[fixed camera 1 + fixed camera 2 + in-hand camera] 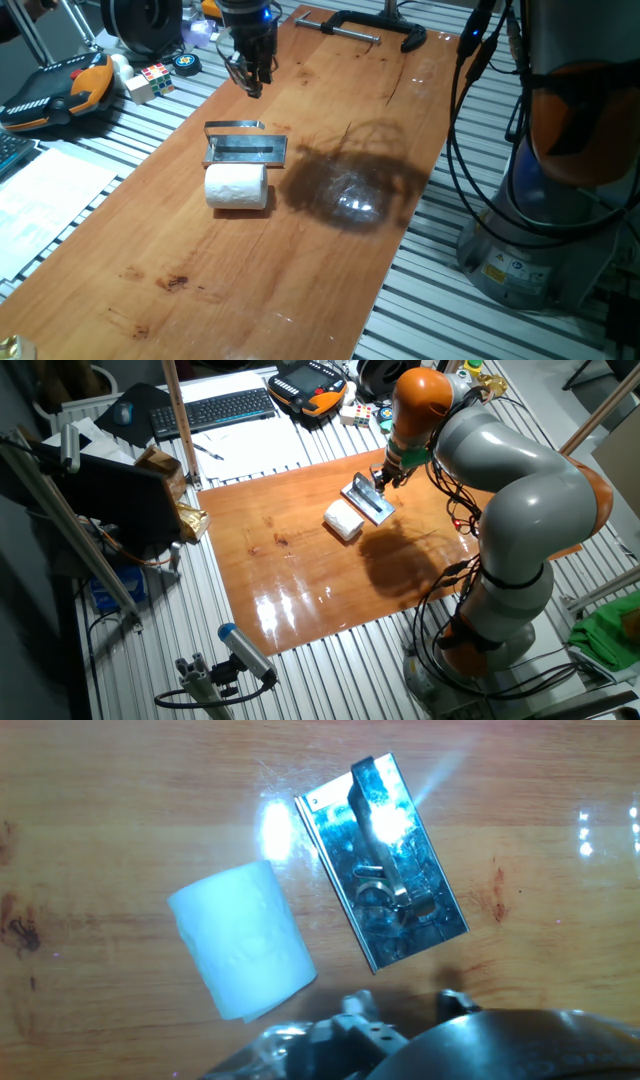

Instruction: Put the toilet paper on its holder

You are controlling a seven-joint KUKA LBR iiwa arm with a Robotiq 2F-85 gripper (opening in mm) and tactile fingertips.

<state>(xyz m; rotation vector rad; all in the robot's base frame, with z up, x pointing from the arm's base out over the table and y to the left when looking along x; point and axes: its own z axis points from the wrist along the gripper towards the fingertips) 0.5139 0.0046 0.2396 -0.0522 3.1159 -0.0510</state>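
Observation:
The toilet paper (238, 187) is a small white roll lying on its side on the wooden table, right in front of the holder (246, 149). The holder is a shiny metal plate lying flat with its thin bar arm on top. Both show in the hand view, the roll (243, 940) to the left of the holder (382, 860), and in the other fixed view, the roll (343, 519) beside the holder (366, 498). My gripper (255, 88) hangs above the table just behind the holder, empty, its fingers partly open. It also shows in the other fixed view (378, 482).
A black clamp (372, 32) lies at the table's far end. A teach pendant (55, 90), a Rubik's cube (151, 80) and a black puck (186, 62) sit off the table's left side. The arm's base (540, 230) and cables stand to the right.

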